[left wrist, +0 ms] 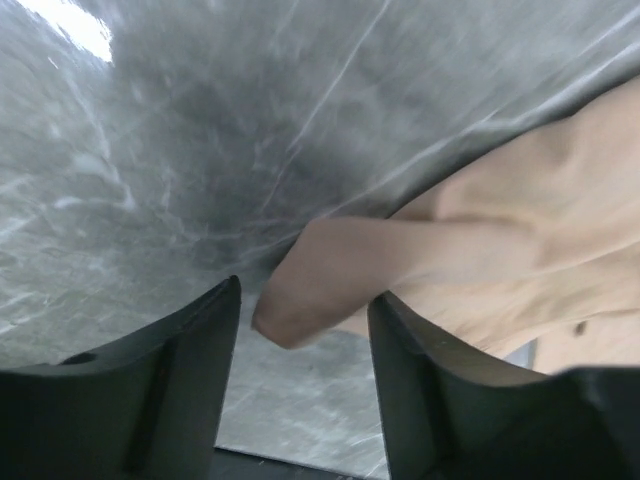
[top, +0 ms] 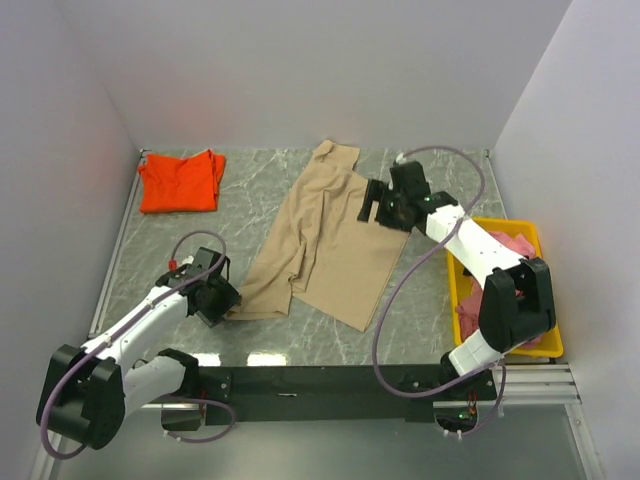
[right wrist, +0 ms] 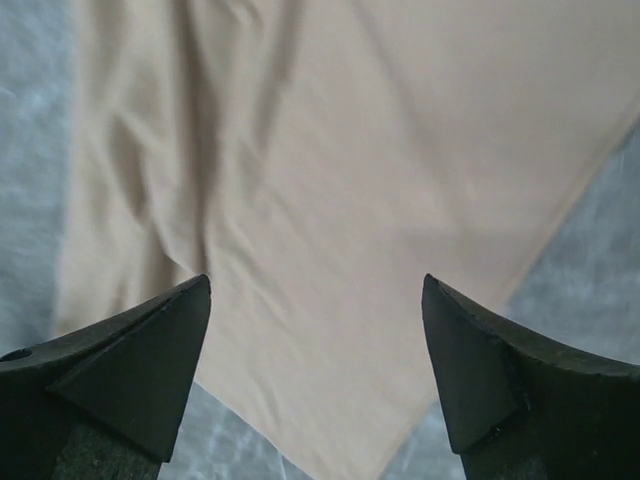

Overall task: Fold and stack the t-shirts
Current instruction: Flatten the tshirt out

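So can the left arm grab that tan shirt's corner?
Probably yes. The left gripper is right at the tan shirt, with its jaws open on either side of the near corner. Only bare table lies around it, so nothing looks in the way.

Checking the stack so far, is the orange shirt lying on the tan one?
No, the orange shirt lies by itself in the far left corner, with bare table between it and the tan shirt.

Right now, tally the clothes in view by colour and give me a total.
Tan t-shirt: 1
Orange-red t-shirt: 1
Pink cloth in the yellow tray: 1 heap; separate pieces cannot be told apart
Total: at least 3
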Motion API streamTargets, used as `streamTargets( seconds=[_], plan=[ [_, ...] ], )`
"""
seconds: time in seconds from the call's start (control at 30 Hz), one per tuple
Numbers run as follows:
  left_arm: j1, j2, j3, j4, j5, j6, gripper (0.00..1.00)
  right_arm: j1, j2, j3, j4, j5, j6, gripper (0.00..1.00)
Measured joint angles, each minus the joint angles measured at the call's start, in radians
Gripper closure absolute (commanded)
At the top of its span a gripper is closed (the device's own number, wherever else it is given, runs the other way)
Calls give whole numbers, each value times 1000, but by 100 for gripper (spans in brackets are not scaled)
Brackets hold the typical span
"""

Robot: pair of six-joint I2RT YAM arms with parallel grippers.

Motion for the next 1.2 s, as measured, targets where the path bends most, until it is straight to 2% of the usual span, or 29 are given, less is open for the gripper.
streamTargets(
  seconds=[0.2,0.43,0.5,0.6,0.7,0.73,0.77,0.8,1.03,1.2],
  plan=[
    [0,25,-37,34,40,1,48,41,-44,-202,-28,15,29,8],
    [0,61,-18,58,36,8,39,163,-108,-279,-72,20,32,8],
    [0,61,-18,63,33,9,39,198,-142,-311,-96,21,45,8],
    [0,62,-16,64,10,14,46,248,-198,-349,-147,34,69,8],
    [4,73,-16,71,-2,16,63,301,-242,-383,-185,50,97,8],
    [6,83,-15,76,-3,20,84,318,-249,-391,-193,51,105,9],
    [7,92,-14,83,-3,21,96,338,-254,-400,-199,53,117,9],
    [8,104,-13,92,-3,22,99,351,-256,-407,-203,54,126,9],
    [9,109,-5,116,3,43,99,470,-210,-432,-206,76,184,15],
    [10,-6,-5,113,5,66,100,529,-124,-427,-196,84,214,20]
  ],
)
